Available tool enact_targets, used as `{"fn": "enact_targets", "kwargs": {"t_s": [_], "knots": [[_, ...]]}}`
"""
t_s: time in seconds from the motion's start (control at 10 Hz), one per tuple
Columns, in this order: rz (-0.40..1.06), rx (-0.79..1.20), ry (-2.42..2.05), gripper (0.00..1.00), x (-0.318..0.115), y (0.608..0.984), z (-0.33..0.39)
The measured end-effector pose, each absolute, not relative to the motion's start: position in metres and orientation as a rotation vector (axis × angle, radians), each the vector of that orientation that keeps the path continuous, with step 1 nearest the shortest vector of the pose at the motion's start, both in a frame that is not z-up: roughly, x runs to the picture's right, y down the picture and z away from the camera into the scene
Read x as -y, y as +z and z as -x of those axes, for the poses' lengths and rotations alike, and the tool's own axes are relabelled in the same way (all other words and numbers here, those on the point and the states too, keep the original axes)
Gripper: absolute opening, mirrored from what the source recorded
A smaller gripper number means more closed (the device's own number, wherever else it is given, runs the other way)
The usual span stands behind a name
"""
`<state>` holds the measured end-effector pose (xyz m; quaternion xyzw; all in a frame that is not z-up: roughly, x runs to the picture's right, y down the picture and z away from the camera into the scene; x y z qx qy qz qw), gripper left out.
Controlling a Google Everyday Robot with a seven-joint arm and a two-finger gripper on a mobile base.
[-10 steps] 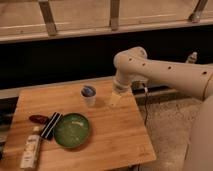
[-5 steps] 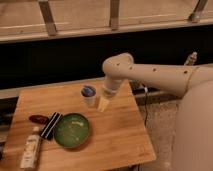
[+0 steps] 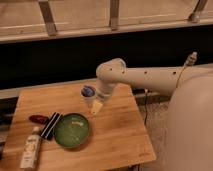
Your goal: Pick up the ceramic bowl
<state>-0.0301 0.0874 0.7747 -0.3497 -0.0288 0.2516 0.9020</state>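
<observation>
The ceramic bowl point(image 3: 72, 130) is a wide, shallow green bowl and sits on the wooden table point(image 3: 117, 135), left of centre near the front. My gripper point(image 3: 97, 107) hangs from the white arm point(image 3: 145, 77) that reaches in from the right. It is above the table just behind and to the right of the bowl, close to the small white cup with a blue top point(image 3: 88, 94). It holds nothing that I can see.
A black flat object point(image 3: 50, 125) lies just left of the bowl, with a red item point(image 3: 38, 119) beyond it. A white bottle point(image 3: 31, 148) lies at the front left corner. A dark wall and railing run behind the table.
The arm has swung left and down. The gripper has moved from farther right to just beside the cup.
</observation>
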Motion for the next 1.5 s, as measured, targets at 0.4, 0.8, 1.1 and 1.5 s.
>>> {"fn": "enact_targets", "kwargs": {"t_s": [0.4,0.8,1.1,1.5], "knots": [[0.786,0.03,0.503,0.8,-0.114,0.787,0.04],[0.888,-0.014,0.515,0.8,-0.169,0.82,0.056],[0.948,-0.009,0.534,0.8,-0.184,0.822,0.067],[0.974,0.021,0.526,0.8,-0.192,0.811,0.087]]}}
